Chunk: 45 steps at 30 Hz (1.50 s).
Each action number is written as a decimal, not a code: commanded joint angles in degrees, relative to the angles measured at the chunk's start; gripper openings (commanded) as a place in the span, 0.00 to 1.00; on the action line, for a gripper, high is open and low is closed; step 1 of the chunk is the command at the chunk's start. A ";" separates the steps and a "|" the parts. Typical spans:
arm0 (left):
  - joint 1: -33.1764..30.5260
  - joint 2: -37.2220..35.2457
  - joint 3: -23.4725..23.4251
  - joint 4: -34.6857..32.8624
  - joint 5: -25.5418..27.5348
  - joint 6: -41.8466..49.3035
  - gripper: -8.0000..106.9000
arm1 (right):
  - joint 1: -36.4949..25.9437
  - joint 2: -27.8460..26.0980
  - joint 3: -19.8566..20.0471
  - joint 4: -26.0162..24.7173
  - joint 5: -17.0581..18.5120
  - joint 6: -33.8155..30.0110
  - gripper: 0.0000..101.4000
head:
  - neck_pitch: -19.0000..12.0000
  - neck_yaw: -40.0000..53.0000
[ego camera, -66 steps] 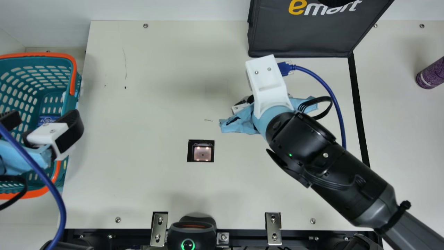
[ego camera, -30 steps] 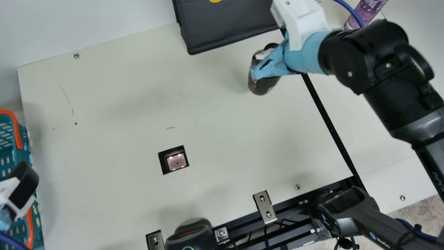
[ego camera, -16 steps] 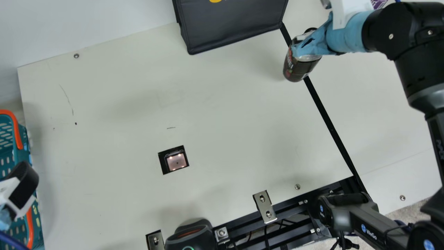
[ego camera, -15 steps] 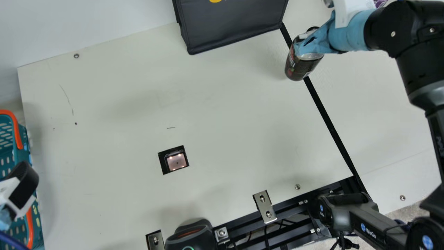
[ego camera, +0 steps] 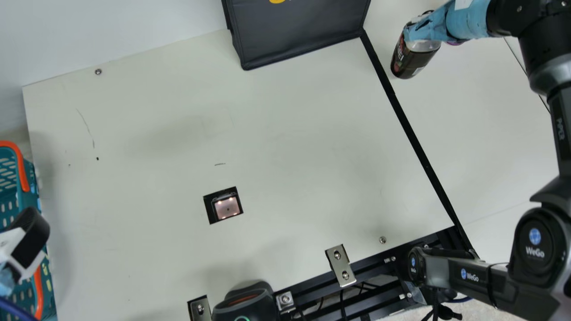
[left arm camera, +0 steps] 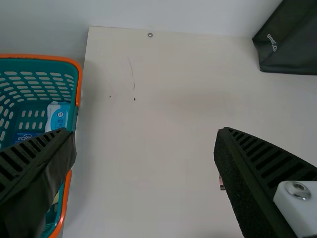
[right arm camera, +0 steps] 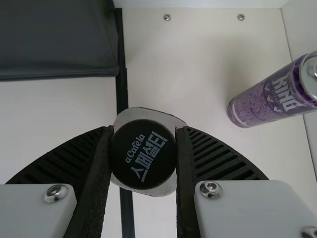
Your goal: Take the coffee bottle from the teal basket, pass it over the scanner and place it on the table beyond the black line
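Between the fingers of the right claw (ego camera: pixel 427 29), the bottle (ego camera: pixel 411 58) was clamped, shifted from over the black line (ego camera: pixel 421 156) to beyond it in the main view. Near that claw, its wrist view showed a can (right arm camera: pixel 270 96). Beside the left claw (ego camera: pixel 29 236), fingers wide apart, its wrist view showed a packet (left arm camera: pixel 58 115) in the basket (left arm camera: pixel 39 57).

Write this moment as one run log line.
right tool gripping coffee bottle | bottle beyond black line | left tool open near teal basket
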 commanded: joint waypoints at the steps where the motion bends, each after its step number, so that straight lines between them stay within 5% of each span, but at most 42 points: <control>1: 0.00 0.00 0.00 0.00 0.00 0.00 0.85 | -0.20 1.45 -0.62 -0.16 -0.51 0.24 0.00 | -1.66 -0.13; 20: 0.00 0.00 0.00 0.00 0.00 0.00 0.85 | -1.55 10.08 -5.16 -0.51 -4.89 3.67 0.00 | -1.66 -0.13; 45: 0.00 0.00 0.00 0.00 0.00 0.00 0.85 | -1.10 11.19 -6.78 -3.58 -6.76 9.55 0.82 | -1.66 -0.13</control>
